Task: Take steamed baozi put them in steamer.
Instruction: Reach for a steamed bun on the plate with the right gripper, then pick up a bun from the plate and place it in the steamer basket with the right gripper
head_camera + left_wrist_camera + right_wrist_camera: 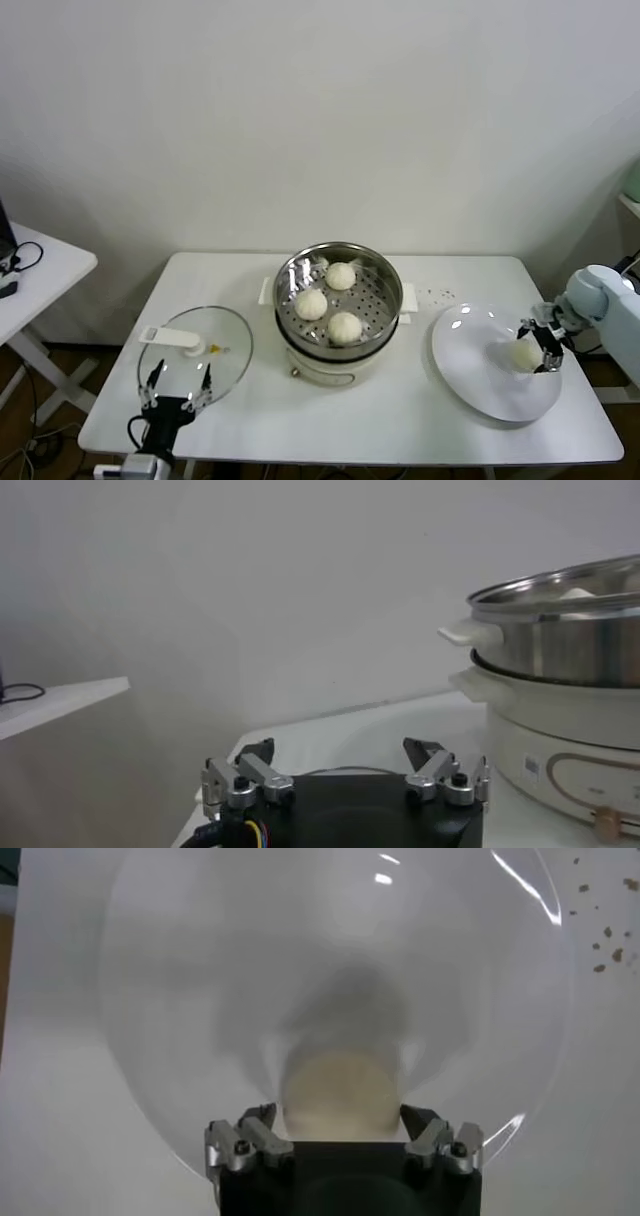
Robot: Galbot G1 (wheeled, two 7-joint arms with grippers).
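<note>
- Three steamed baozi (328, 300) lie in the steamer (383, 278), centre of the frame, on the white bench (400, 410).
- Fourth baozi (523, 354) sits on the white plate (470, 350) at right, between the spread fingers of the right end effector (541, 349); contact cannot be told.
- Left end effector (176, 388), lower left, hangs spread beside the glass lid (195, 350), holding nothing.
</note>
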